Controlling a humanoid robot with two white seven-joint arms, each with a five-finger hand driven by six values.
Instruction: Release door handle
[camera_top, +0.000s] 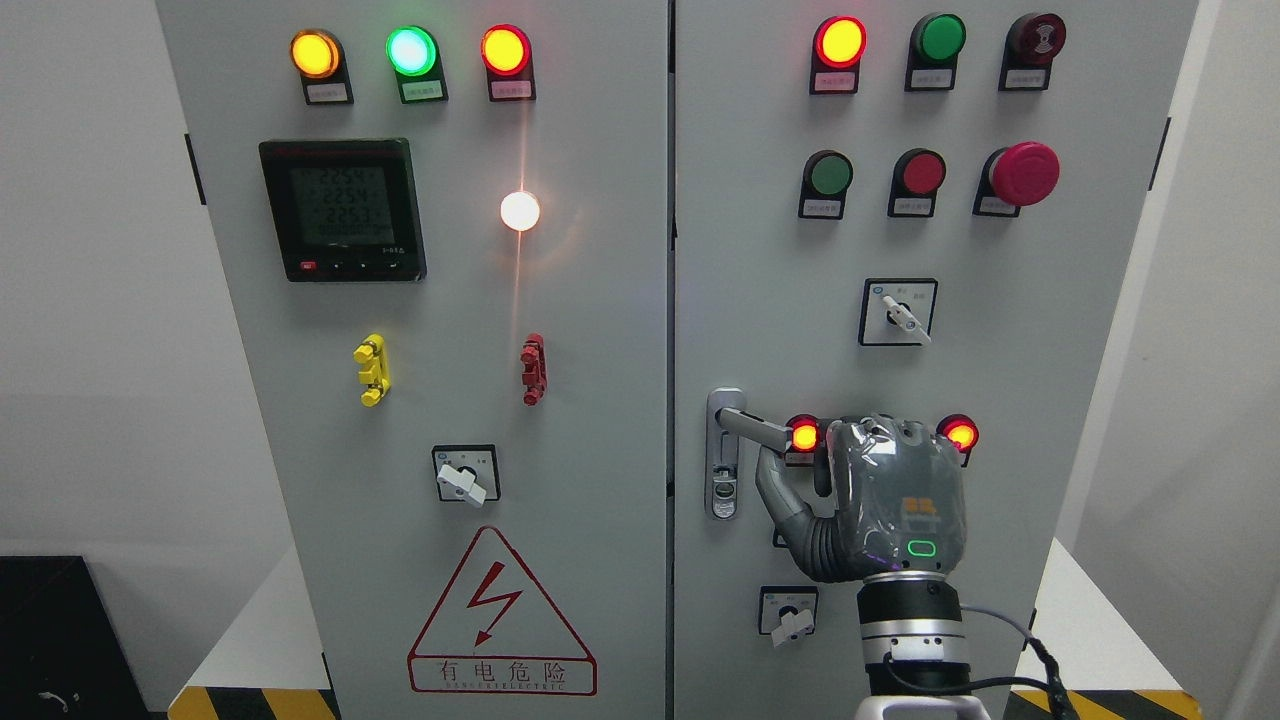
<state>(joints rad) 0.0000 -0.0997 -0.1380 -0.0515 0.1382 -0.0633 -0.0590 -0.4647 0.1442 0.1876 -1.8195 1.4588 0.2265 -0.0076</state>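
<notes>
The silver door handle (752, 426) sits at the left edge of the right cabinet door (760, 250), its lever pointing right and slightly down. My right hand (880, 500) is raised in front of the door, just right of the lever, with its back toward me. Its thumb (778, 495) is spread out below the lever, and the tip is close under it. The other fingers (862, 432) bend loosely toward the door, to the right of the lever's end, which shows free beside a lit red lamp (804, 436). The hand holds nothing. My left arm is out of view.
The grey two-door cabinet carries lamps, push buttons, a red mushroom stop button (1022, 173), rotary switches (898, 312) and a meter (343, 208). A second lit red lamp (959, 433) shows beside my hand. A white platform edge (1085, 620) with hazard striping lies below.
</notes>
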